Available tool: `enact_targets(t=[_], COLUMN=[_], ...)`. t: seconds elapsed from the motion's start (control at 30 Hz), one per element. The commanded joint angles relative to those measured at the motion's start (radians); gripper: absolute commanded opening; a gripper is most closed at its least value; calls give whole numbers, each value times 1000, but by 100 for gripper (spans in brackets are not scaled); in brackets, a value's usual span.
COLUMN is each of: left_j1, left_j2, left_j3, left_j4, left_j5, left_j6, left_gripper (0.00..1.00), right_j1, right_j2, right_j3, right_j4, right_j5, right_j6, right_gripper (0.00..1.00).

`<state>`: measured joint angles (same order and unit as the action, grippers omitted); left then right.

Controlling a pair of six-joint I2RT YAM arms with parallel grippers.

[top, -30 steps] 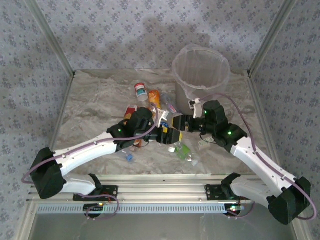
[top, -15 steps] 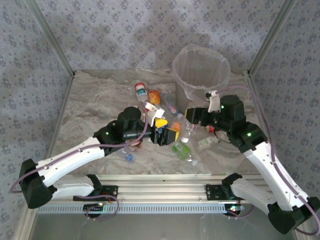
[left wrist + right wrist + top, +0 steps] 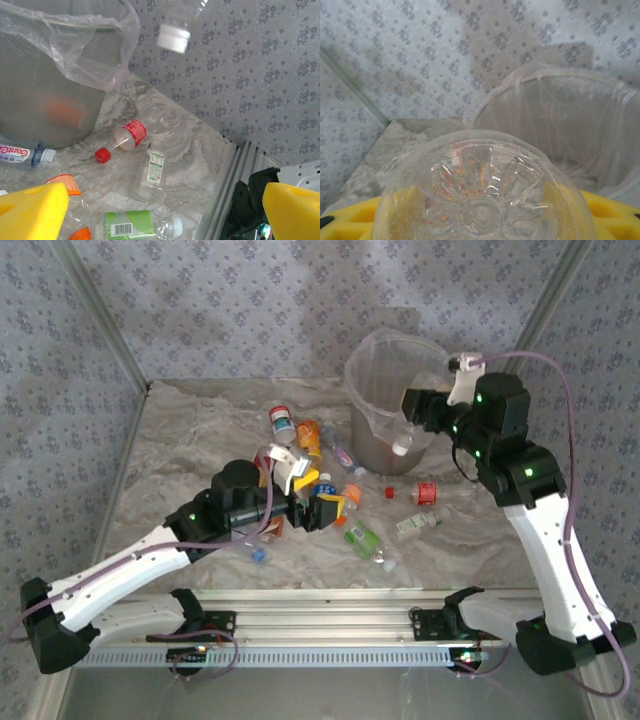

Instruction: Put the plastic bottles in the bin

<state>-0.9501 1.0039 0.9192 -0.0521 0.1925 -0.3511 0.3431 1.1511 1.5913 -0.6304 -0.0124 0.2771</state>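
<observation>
Left tool [image 3: 322,510] beside barcoded green bottle [image 3: 362,538]

Round grey wastebasket with clear bag liner [image 3: 365,390] is sited at the far edge of the marbled tabletop [image 3: 200,440], right of centre. A clear plastic bottle with white cap [image 3: 480,200] is held in the right gripper [image 3: 412,425], raised beside the wastebasket's near rim. A red-labelled clear bottle [image 3: 427,492] and a white-labelled clear bottle [image 3: 415,525] are laid before the wastebasket, with a green-labelled clear bottle [image 3: 362,538] to their left. An orange plastic bottle [image 3: 310,435] is laid left of the wastebasket. The left gripper [image 3: 325,510] is positioned just left of the green-labelled clear bottle.
</observation>
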Motion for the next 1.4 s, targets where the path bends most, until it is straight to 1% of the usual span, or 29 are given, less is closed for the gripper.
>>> enact_targets(t=[0.0,0.2,0.27,0.47,0.77,0.97,1.37], left_j1=[-6,-6,-6,-6,-7,-10,-19], left_j2=[-31,-45,-55,-65,-53,-54,-44], left_j3=[-13,-14,-21,-18,-7,-8,-16], left_j4=[-5,-60,-63,-76,-113,-125,-132], left_j5=[-26,-52,-65,-77,-87,-91,-103], left_j6=[30,38,39,49,56,55,47], left_gripper=[99,100,100,100,100,100,100], right_j1=[-19,-53,-66,-90,-101,-108,-121], right_j2=[84,264,325,467,651,746,866], right_j3=[93,268,321,448,559,583,578], right_j4=[54,60,47,-29,-154,-218,-297], right_j5=[81,141,140,64,-44,-73,-95], right_j6=[-37,-68,-75,-103,-142,-147,-161], right_gripper=[62,61,61,62,62,62,63])
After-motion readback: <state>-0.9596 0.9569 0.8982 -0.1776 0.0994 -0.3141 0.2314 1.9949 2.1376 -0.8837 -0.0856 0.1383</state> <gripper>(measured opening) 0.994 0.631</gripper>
